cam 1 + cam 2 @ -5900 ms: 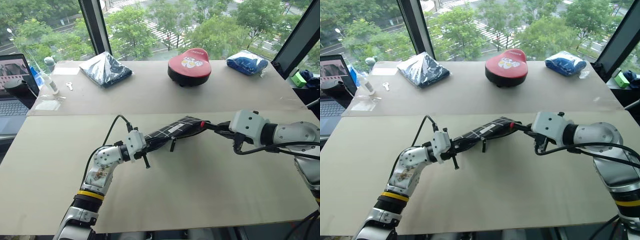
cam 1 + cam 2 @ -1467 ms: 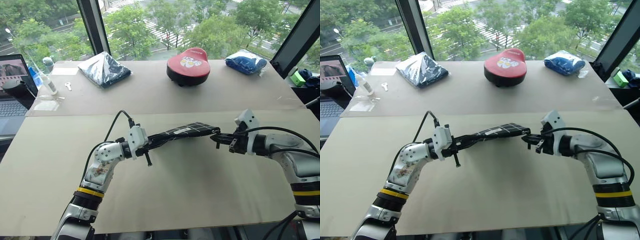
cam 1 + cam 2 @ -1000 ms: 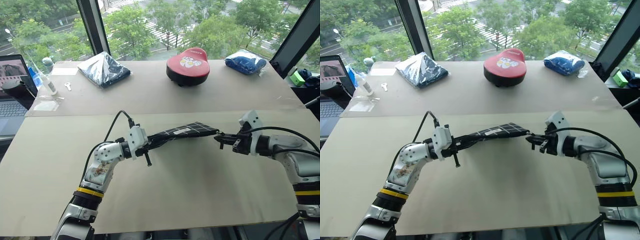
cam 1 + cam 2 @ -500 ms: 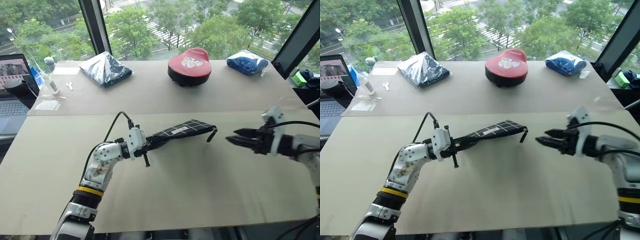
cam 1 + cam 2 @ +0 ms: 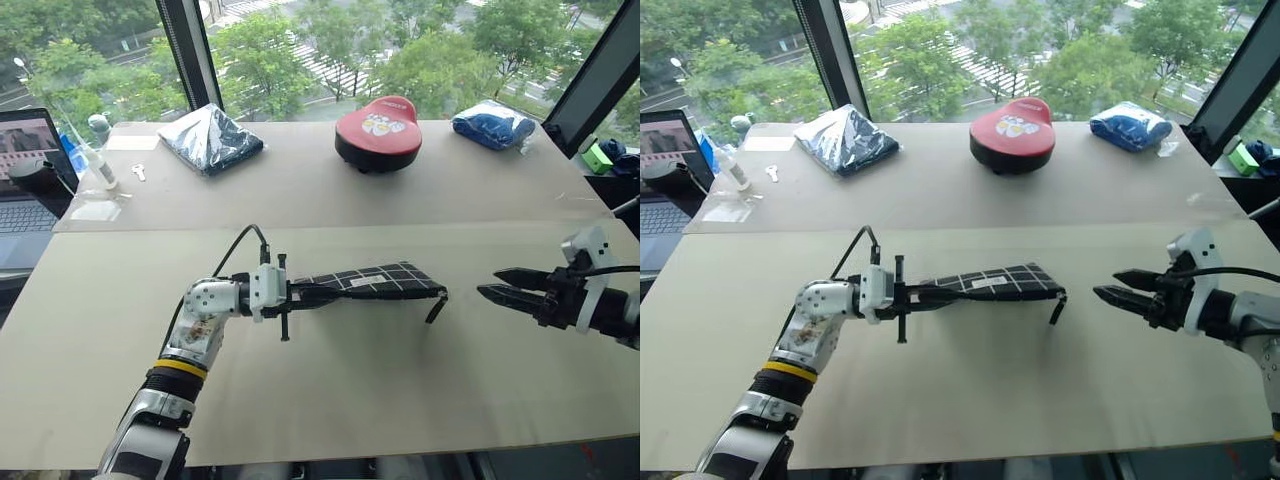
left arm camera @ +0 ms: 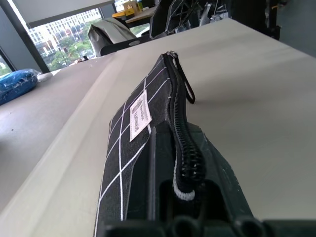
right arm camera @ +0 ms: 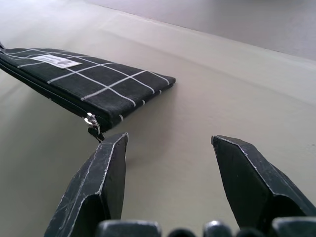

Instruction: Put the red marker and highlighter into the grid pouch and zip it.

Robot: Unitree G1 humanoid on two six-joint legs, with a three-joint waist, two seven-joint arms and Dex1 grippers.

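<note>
My right gripper [image 5: 495, 283] hangs with fingers spread, apart from the grid pouch [image 5: 370, 280], with bare near table [image 5: 330, 400] between them. Only the pouch's zipper pull strap [image 5: 436, 306] dangles into that gap. My left gripper [image 5: 300, 292] pinches the pouch's other end, so that side is blocked. In front of the pouch the tabletop lies open. On the far table, well behind, sit a red cushion [image 5: 378, 130], a dark bagged bundle [image 5: 210, 136] and a blue bagged bundle [image 5: 494, 124].

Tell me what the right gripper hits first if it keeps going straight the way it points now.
Probably the grid pouch: the open right gripper points at its zipper end, where the pull strap hangs. Bare table lies between them.
</note>
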